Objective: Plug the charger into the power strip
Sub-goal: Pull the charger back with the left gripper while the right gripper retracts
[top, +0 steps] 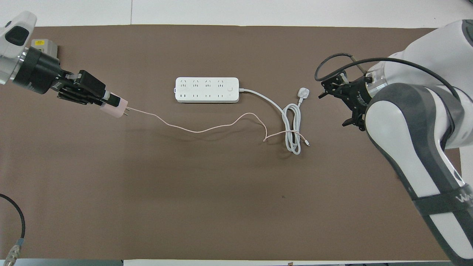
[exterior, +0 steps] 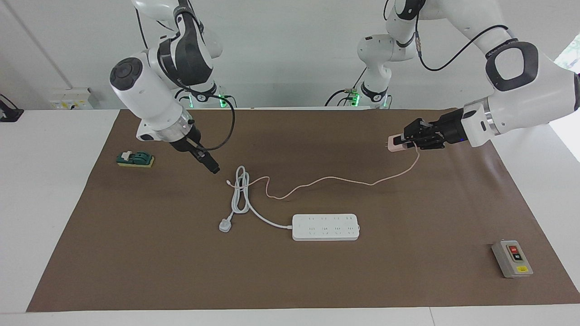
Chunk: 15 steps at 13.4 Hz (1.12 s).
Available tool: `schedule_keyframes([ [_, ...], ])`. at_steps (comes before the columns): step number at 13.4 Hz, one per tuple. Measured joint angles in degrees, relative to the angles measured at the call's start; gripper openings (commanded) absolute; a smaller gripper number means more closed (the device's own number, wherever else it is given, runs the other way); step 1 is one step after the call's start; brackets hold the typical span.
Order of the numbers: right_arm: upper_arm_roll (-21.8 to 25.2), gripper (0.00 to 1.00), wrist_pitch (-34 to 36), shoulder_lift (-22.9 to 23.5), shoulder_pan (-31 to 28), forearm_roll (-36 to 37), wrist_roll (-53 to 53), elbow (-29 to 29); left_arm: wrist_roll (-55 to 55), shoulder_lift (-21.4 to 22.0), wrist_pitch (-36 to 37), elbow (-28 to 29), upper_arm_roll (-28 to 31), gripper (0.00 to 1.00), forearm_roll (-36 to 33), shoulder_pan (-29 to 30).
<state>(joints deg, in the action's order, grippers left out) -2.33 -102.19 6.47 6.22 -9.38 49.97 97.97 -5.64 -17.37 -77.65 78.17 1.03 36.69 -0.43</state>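
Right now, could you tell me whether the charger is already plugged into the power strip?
No, the charger is held in the air by the left gripper, away from the power strip lying on the mat.

Robotics lab bench

Two white robot arms stand bolted at a white table [exterior: 54,190] spread with a brown mat [exterior: 408,217], against bare white walls; a wall outlet box [exterior: 70,98] and scattered electrical test pieces suggest a research setup.

Bright even light, soft faint shadows, sharp focus, window glare.
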Motion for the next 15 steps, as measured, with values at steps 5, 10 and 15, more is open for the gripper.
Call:
schedule_keyframes([
  [5, -0.45, 1.00, 6.81, -7.55, 0.62, 8.77, -14.56, -0.27, 0.00, -0.12, 2.40, -3.62, 0.49, 0.00, -8.16, 0.23],
  [10, 1.65, 1.00, 9.66, -8.31, -0.03, 9.46, -20.05, -0.01, 0.27, -0.06, 1.01, -5.68, 1.05, 0.00, -9.20, 0.64],
  [15, 3.27, 1.00, 9.60, -8.40, -0.62, 9.46, -20.75, -0.97, 10.08, 0.63, 0.88, -8.09, 0.28, 0.00, -16.20, 0.46],
])
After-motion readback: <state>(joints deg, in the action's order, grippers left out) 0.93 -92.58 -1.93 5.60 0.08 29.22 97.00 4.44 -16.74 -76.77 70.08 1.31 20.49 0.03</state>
